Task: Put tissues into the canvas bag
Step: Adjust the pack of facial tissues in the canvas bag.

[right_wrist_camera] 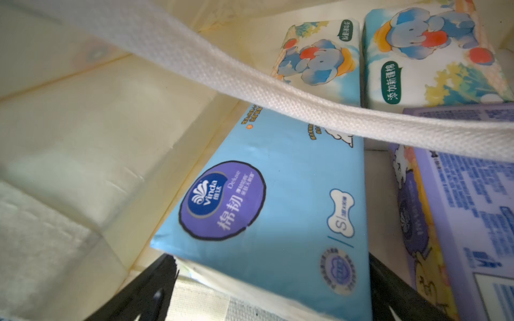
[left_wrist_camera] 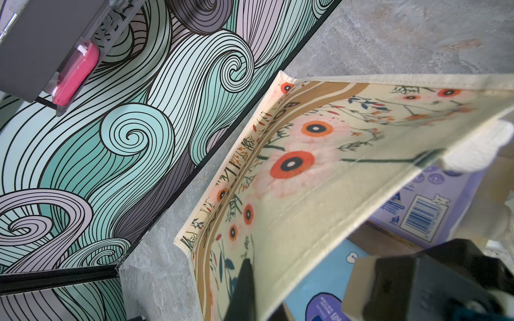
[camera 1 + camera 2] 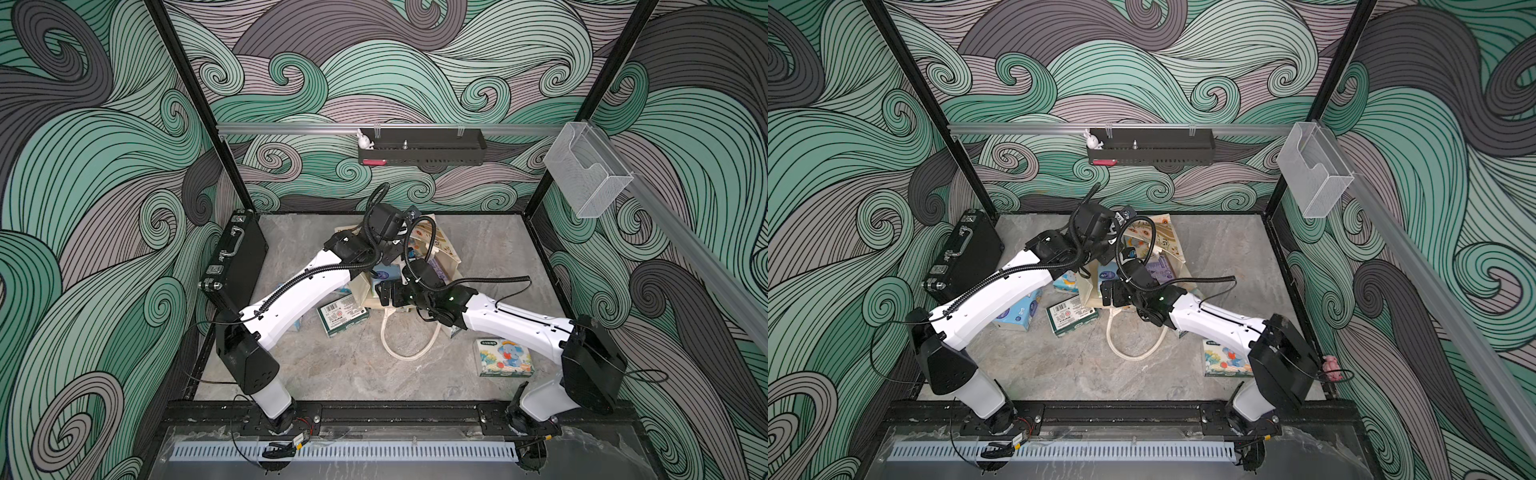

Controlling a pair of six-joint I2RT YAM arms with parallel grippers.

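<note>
- Hold the top edge of the canvas bag (image 2: 319,172) high with the left gripper (image 2: 301,264), pressed shut on the cloth, so the mouth is wide open.
- Hold steady; no letting the cloth sag.
- Leave the right gripper (image 1: 269,258) spread wide, one jaw on each side of the light blue Vinda pack (image 1: 278,200), deep in the bag's mouth.
- Cannot tell if the jaws touch that pack; looks let go, lying on the cloth inside.
- Pull that claw straight back, slow and gentle, minding the cream handle strap (image 1: 250,86) stretched across in front of the packs, so nothing snags or drags the pack out.
- Already inside, further in: two elephant packs (image 1: 319,58) side by side, and a purple pack (image 1: 472,194) just beside the blue one.
- On the grey stone-look table (image 3: 332,370), from the left: a black briefcase (image 3: 237,257) by the wall, a white-blue pack (image 3: 1017,318) under the left arm, a dark green pack (image 3: 343,318) near the bag, a cream handle loop (image 3: 409,345) lying flat, a loose elephant pack (image 3: 505,358) near the right arm.
- All around: walls (image 3: 83,166) with green and grey swirls; at the back, a black shelf (image 3: 422,145) on a rail with a small white rabbit (image 3: 365,139); on the right, a silvery-white wire mesh basket.
</note>
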